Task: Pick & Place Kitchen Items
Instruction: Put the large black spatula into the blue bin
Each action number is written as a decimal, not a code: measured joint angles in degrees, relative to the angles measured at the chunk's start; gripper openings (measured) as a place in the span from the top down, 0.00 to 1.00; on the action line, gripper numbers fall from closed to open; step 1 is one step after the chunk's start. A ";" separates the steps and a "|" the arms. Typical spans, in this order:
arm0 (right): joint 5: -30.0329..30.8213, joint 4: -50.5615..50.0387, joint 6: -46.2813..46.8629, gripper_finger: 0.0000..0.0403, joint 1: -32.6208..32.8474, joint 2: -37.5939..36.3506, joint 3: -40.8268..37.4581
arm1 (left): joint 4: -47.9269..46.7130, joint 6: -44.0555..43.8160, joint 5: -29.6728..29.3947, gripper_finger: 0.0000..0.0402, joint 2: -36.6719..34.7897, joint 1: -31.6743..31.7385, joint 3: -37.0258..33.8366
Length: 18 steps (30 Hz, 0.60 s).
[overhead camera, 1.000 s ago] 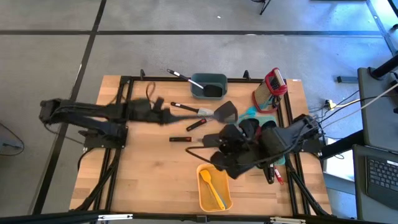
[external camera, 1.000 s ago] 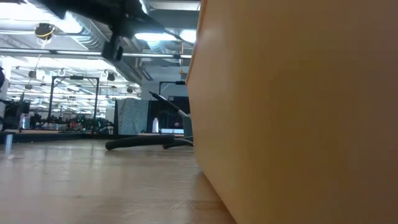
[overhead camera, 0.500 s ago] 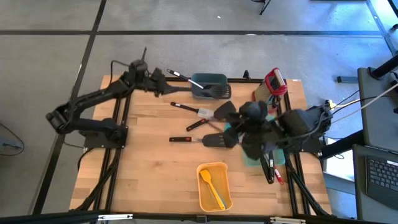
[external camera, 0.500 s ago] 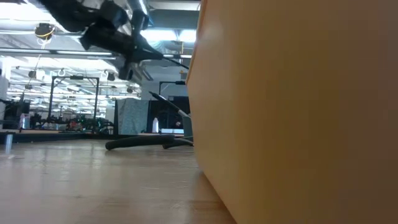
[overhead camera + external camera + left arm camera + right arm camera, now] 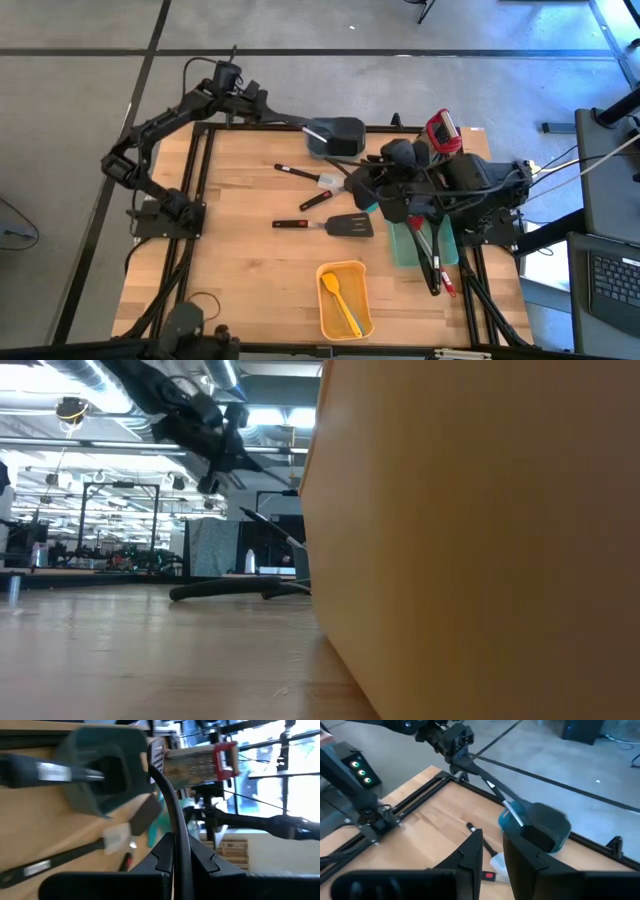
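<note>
The left gripper (image 5: 248, 103) is raised over the far left corner of the wooden table (image 5: 240, 270), and its fingers are clenched on the thin dark handle of a black turner (image 5: 290, 122). The handle is seen running between the two dark fingers (image 5: 162, 857) in the left wrist view, and its head end reaches to the teal bin (image 5: 337, 137) at the far edge of the table. A second utensil with a metal-banded handle (image 5: 50, 771) is seen lying into the same bin.

The right gripper (image 5: 368, 183) is held over the middle right of the table, just beside the teal bin. Its fingers (image 5: 470, 855) are parted by a narrow gap, and nothing is seen between them.

On the table, a white-headed spatula (image 5: 305, 175) lies near the bin, a red-trimmed black handle (image 5: 314, 199) lies beside it, and a black turner with a red-trimmed handle (image 5: 330, 225) lies flat near the middle. An orange spatula (image 5: 340, 300) rests inside the orange bin (image 5: 328, 328) at the near edge. A box grater with a red handle (image 5: 432, 145) stands at the far right corner, and further utensils (image 5: 435, 265) lie on a teal mat (image 5: 403, 250) along the right side.
</note>
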 joint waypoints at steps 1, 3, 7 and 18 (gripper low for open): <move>0.00 0.00 -0.44 0.81 -0.46 -0.02 0.00 | -0.94 0.65 0.22 0.96 0.40 0.71 0.02; 0.00 -0.02 -0.95 0.81 -1.32 -0.04 0.00 | -2.07 1.61 0.52 0.96 0.80 1.84 0.03; -0.01 0.00 -0.98 0.81 -2.63 -0.02 0.00 | -2.65 3.06 0.58 0.96 1.68 2.46 0.10; -0.36 0.44 -0.48 0.81 -4.38 0.31 0.00 | -1.10 4.59 -3.36 0.96 7.18 -2.48 0.12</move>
